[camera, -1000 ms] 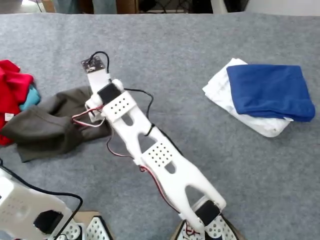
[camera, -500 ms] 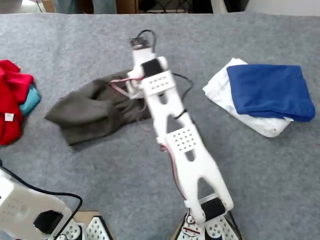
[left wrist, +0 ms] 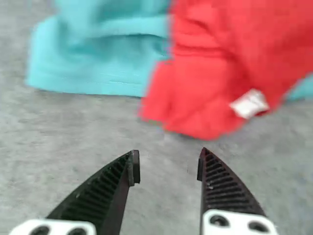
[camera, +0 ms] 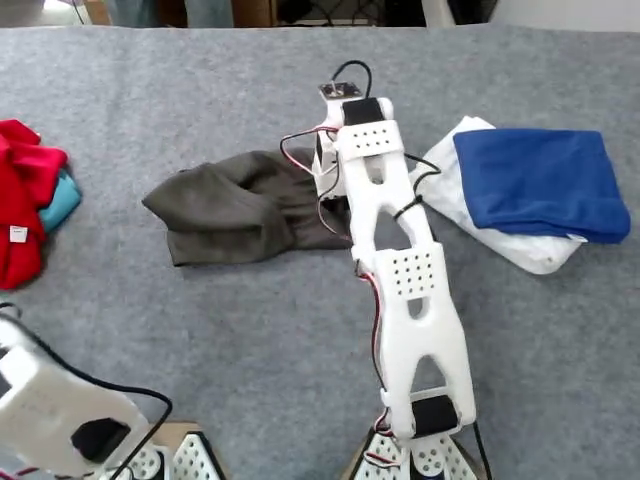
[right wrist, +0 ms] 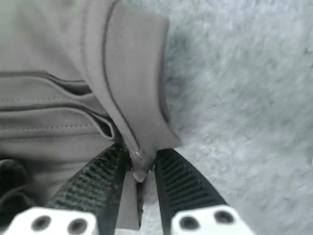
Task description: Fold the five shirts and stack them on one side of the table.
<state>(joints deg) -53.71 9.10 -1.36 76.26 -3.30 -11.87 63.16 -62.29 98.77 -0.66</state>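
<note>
Your right gripper (right wrist: 142,157) pinches the brown shirt (camera: 230,210) at mid-frame; your left gripper (left wrist: 168,161) stands wide near the red shirt (left wrist: 220,73).

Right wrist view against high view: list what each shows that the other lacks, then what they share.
Right wrist view adds: the jaws shut on an edge fold of the dark shirt. High view adds: the blue shirt folded atop the white shirt, and the red shirt and teal shirt at one side of the table. Both: the dark shirt lying on the table.
</note>
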